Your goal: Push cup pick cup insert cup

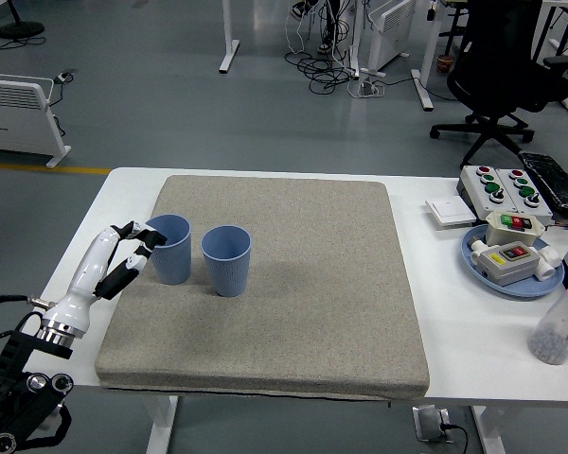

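The left arm enters from the seven o'clock corner and reaches toward one o'clock; its white forearm slopes upward; the left hand (pixel 133 248) has its fingers (pixel 144 253) curled forward and partly spread, grasping nothing visible.
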`<state>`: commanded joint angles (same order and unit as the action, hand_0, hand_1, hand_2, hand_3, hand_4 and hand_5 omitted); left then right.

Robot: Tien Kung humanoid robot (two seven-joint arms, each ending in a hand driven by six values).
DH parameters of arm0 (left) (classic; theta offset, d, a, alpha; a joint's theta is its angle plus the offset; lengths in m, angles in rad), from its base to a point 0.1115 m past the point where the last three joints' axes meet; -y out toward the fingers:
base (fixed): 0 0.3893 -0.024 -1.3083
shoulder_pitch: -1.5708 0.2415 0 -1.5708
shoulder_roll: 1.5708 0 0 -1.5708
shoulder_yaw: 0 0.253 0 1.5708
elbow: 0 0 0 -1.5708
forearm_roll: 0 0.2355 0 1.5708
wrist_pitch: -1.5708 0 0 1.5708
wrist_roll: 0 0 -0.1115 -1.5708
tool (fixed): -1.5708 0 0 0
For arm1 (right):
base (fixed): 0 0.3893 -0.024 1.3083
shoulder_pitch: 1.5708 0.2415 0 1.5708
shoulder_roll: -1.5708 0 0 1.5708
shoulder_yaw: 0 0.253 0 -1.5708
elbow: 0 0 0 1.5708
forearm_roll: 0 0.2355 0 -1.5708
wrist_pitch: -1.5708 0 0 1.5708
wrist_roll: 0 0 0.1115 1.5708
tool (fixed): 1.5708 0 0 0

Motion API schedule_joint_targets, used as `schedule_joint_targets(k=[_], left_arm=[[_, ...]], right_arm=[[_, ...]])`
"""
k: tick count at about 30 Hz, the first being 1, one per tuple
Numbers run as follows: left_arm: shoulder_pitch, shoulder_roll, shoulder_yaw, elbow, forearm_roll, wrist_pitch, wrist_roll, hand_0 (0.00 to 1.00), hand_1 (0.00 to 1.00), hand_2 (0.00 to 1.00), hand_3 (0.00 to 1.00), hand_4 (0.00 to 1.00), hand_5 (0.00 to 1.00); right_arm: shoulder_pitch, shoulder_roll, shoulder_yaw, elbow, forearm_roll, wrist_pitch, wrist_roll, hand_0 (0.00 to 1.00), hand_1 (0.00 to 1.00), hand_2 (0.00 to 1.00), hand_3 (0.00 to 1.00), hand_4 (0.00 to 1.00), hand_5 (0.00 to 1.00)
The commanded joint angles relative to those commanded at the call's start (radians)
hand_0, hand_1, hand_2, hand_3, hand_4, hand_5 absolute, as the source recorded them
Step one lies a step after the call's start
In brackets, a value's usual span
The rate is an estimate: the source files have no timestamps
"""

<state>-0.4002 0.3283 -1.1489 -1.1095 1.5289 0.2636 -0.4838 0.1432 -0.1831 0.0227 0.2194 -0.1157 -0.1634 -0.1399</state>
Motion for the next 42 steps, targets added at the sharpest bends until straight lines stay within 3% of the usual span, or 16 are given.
schedule_joint_targets(k=[2,3,7,8,9,14,15,20,21,26,27,36,38,39,42], left_arm=[[-0.02,0.017,-0.01,-0.083,0.081,-0.03,0.084,0.819,0.773,0.798,0.806,0.921,0.998],[-0.028,0.021,-0.011,-0.107,0.103,-0.038,0.111,0.886,0.879,0.928,0.966,0.998,0.998],[-0.092,0.044,0.007,-0.194,0.26,-0.105,0.246,0.886,0.879,0.928,0.966,0.998,0.998],[-0.114,0.047,0.016,-0.2,0.302,-0.132,0.278,0.886,0.879,0.928,0.966,0.998,0.998],[-0.12,0.048,0.019,-0.201,0.325,-0.141,0.292,0.89,0.894,0.952,0.998,0.998,0.88],[-0.212,0.054,0.078,-0.191,0.43,-0.255,0.394,0.89,0.894,0.952,0.998,0.998,0.88],[-0.232,0.054,0.094,-0.191,0.448,-0.287,0.421,0.873,0.896,0.96,0.998,0.998,0.803],[-0.308,0.052,0.161,-0.171,0.51,-0.415,0.532,0.873,0.896,0.96,0.998,0.998,0.803],[-0.317,0.051,0.17,-0.165,0.512,-0.424,0.542,0.891,0.905,0.965,0.998,0.998,0.874],[-0.387,0.041,0.246,-0.095,0.486,-0.431,0.582,0.891,0.905,0.965,0.998,0.998,0.874],[-0.396,0.037,0.256,-0.082,0.49,-0.437,0.587,0.908,0.926,0.982,0.998,0.998,0.919],[-0.444,0.015,0.327,-0.004,0.501,-0.544,0.6,0.898,0.923,0.982,0.998,0.998,0.891],[-0.449,0.012,0.334,0.003,0.507,-0.55,0.595,0.898,0.923,0.982,0.998,0.998,0.891],[-0.455,0.009,0.341,0.011,0.513,-0.553,0.592,0.887,0.916,0.98,0.998,0.998,0.816],[-0.473,0.0,0.363,0.039,0.527,-0.56,0.586,0.887,0.916,0.98,0.998,0.998,0.816]], right_arm=[[0.0,0.0,0.0,0.0,-0.001,0.001,-0.001,0.718,0.647,0.692,0.614,0.176,0.43],[0.0,0.0,0.001,0.0,-0.002,0.001,-0.002,0.719,0.648,0.692,0.614,0.176,0.429],[-0.002,-0.001,0.003,-0.001,-0.005,0.002,-0.004,0.719,0.648,0.692,0.614,0.176,0.429],[-0.003,-0.001,0.004,-0.001,-0.006,0.002,-0.004,0.719,0.648,0.692,0.614,0.176,0.429],[-0.003,-0.001,0.004,-0.001,-0.006,0.002,-0.004,0.719,0.648,0.69,0.614,0.176,0.429],[-0.005,-0.001,0.004,-0.001,-0.007,0.003,-0.005,0.719,0.648,0.69,0.614,0.176,0.429],[-0.005,-0.001,0.004,-0.002,-0.007,0.003,-0.005,0.719,0.646,0.69,0.613,0.177,0.429],[-0.007,0.0,0.004,-0.002,-0.006,0.004,-0.005,0.719,0.646,0.69,0.613,0.177,0.429],[-0.007,0.0,0.005,-0.002,-0.006,0.004,-0.005,0.718,0.646,0.692,0.613,0.178,0.426],[-0.008,0.0,0.009,-0.001,-0.015,0.006,-0.008,0.718,0.646,0.692,0.613,0.178,0.426],[-0.008,0.0,0.009,-0.001,-0.016,0.006,-0.008,0.719,0.646,0.689,0.613,0.179,0.425],[-0.011,-0.002,0.012,-0.002,-0.021,0.003,-0.008,0.721,0.643,0.684,0.613,0.18,0.425],[-0.011,-0.002,0.013,-0.002,-0.022,0.002,-0.008,0.721,0.643,0.684,0.613,0.18,0.425],[-0.011,-0.002,0.013,-0.002,-0.023,0.002,-0.008,0.721,0.643,0.681,0.612,0.181,0.424],[-0.011,-0.002,0.015,-0.002,-0.027,0.002,-0.009,0.721,0.643,0.681,0.612,0.181,0.424]])
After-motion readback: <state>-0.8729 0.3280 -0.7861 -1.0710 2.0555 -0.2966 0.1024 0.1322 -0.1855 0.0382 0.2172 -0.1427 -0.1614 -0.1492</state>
